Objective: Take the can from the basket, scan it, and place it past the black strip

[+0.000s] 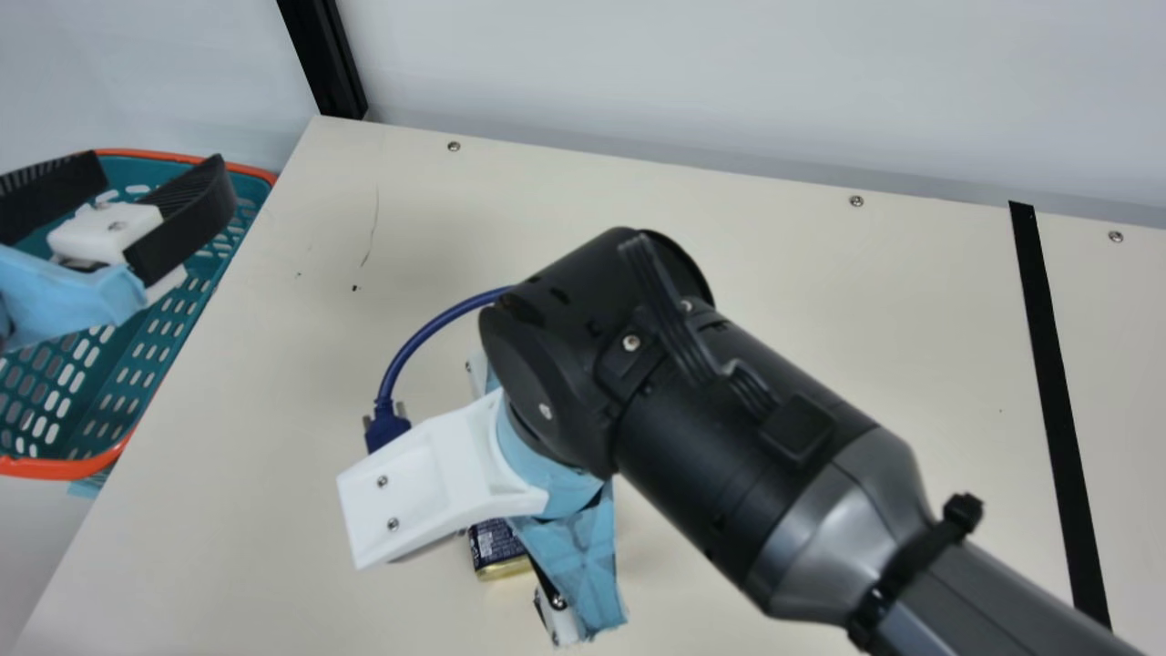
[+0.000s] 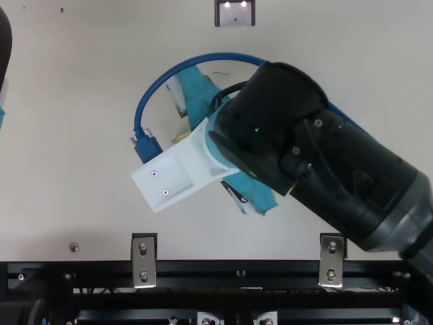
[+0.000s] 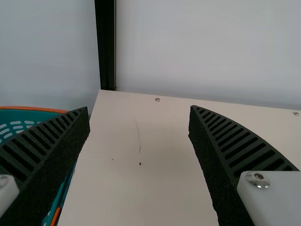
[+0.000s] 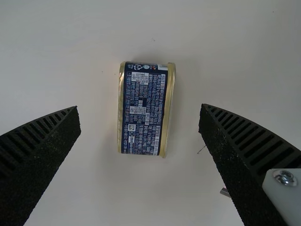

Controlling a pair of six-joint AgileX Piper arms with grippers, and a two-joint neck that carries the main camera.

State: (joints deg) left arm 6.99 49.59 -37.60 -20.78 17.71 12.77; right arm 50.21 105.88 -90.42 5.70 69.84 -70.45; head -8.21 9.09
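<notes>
judged the step in hand as the regrasp on the table (image 1: 774, 232), with removal from the basket (image 1: 68, 469) complete and placement outstanding. found the can (image 4: 146, 110) resting on its side on the table, on the basket side of the black strip (image 1: 1057, 410), below the right gripper (image 4: 140, 117). read the right gripper as released: fingers (image 4: 42, 150) spread wide on either side of the can in the right wrist view, with bare surface visible between can and each. noted the left gripper (image 3: 139, 117) likewise spread and holding nothing, over the basket in the main view. could not tell from these views whether scanned or not. judged next: to lower as needed, close evenly across the can's narrow width, lift, present the code for scanning if pending, then carry past the black strip and set down. flagged a possible tip or twist of the can on an off-centre squeeze. recorded the label (image 4: 141, 101) as dark navy between gold rims (image 4: 168, 113), with dense pale print, white text boxes, a small square code (image 4: 132, 127) and a recycling-type mark (image 4: 138, 67) near one end. left wording and any brand untranscribed.
</notes>
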